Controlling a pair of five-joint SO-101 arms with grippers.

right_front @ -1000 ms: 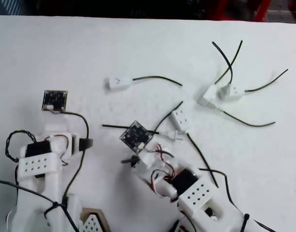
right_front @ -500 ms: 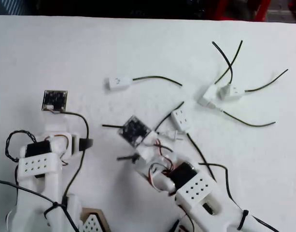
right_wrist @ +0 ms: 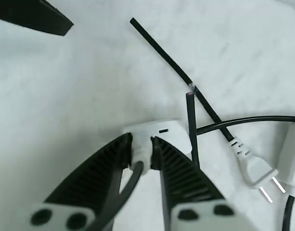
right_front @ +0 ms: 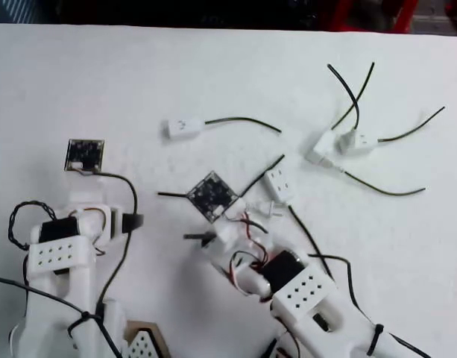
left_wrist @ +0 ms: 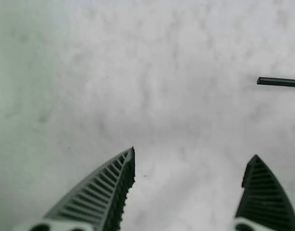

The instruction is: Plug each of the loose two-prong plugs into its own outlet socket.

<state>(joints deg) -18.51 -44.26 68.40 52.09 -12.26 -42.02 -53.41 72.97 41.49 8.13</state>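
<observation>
No lettering, number or sign can be read on anything here. The white block gripped in the right hand carries one short dark dash on its face; it is too small to tell whether it is a character.

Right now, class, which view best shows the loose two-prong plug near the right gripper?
The right wrist view: the plug lies close, with both prongs plainly visible. In the high view the plug is small, its prongs indistinct.
</observation>
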